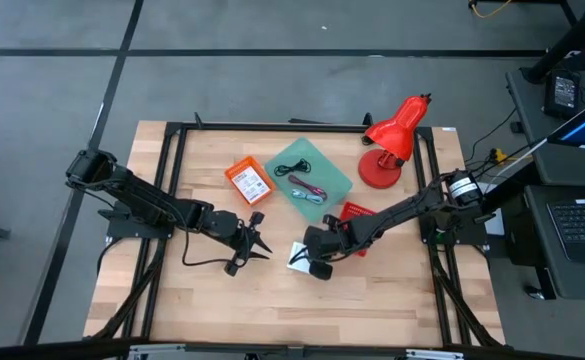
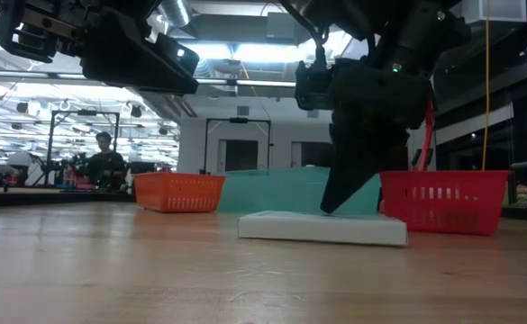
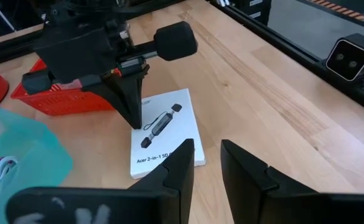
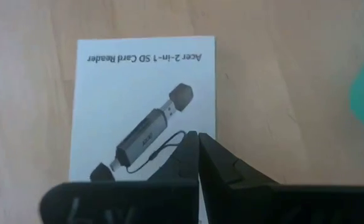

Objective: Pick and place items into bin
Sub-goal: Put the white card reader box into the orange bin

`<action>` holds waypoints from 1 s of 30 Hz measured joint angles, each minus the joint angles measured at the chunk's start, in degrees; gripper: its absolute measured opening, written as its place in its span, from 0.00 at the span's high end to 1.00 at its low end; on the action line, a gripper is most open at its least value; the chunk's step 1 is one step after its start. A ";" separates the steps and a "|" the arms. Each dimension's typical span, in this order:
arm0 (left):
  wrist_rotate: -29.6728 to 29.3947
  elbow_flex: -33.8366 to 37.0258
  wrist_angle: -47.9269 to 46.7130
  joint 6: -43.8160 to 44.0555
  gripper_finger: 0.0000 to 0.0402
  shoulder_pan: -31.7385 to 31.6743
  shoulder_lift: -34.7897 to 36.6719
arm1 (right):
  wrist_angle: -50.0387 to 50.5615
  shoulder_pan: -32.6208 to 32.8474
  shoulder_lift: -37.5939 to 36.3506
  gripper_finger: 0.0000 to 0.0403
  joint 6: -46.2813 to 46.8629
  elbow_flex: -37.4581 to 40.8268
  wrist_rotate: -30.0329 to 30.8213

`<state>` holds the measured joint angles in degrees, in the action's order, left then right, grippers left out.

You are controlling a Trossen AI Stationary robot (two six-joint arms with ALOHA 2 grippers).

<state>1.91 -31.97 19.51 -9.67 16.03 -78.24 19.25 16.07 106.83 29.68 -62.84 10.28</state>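
A white card-reader box [image 1: 298, 258] [image 3: 165, 134] [image 4: 145, 106] lies flat on the wooden table, just in front of the red basket [image 1: 358, 214]. My right gripper [image 1: 313, 251] [image 4: 198, 134] [image 2: 331, 209] stands over the box, pointing down, fingers shut. My left gripper [image 1: 262, 245] [image 3: 206, 148] hovers open a little to the left of the box and touches nothing. The teal bin [image 1: 307, 172] at the table's middle holds a maroon cable [image 1: 308, 190]. My right gripper comes from above, pointing down, with its shut fingertips [image 3: 134, 121] set on the box's printed top face [image 4: 169, 93] near one long edge. The box lies flat on the table [image 2: 322, 228]. No finger goes around it.
An orange basket [image 1: 249, 180] sits left of the teal bin. A red desk lamp [image 1: 392, 140] stands at the far right. A black frame [image 1: 302, 127] borders the table's far edge. Bare wood [image 1: 272, 310] lies toward the near edge. A person [image 2: 104, 162] shows in the room behind.
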 joint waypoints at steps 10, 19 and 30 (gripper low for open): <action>0.02 0.00 0.00 -0.02 0.81 0.00 0.00 | -0.32 -0.17 -0.07 1.00 0.10 0.53 0.28; 0.02 0.00 0.00 -0.04 0.81 0.00 0.02 | -0.66 -0.95 -0.06 1.00 1.48 0.62 0.56; -1.33 0.00 0.00 -0.07 0.81 0.00 0.02 | -1.12 -1.07 -0.05 1.00 5.23 0.64 2.02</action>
<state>0.59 -31.97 19.51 -9.74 16.03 -78.22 18.14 15.00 106.77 34.91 -62.19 12.30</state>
